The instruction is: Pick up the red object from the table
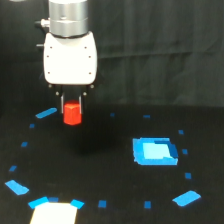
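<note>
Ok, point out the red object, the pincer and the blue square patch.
red object (72, 114): exterior view, its front face.
pincer (72, 101): exterior view, midway between the fingertips, at the block's top.
blue square patch (155, 151): exterior view, its middle.

The arm hangs vertical, its white-housed gripper (72, 101) pointing straight down, dark fingers (62, 100) closed on the red object (72, 113).

Bright red-orange block (72, 113), white gripper housing (70, 58), and a black tabletop (110, 165) speckled with blue tape bits plus one bigger blue patch (155, 151).
</note>
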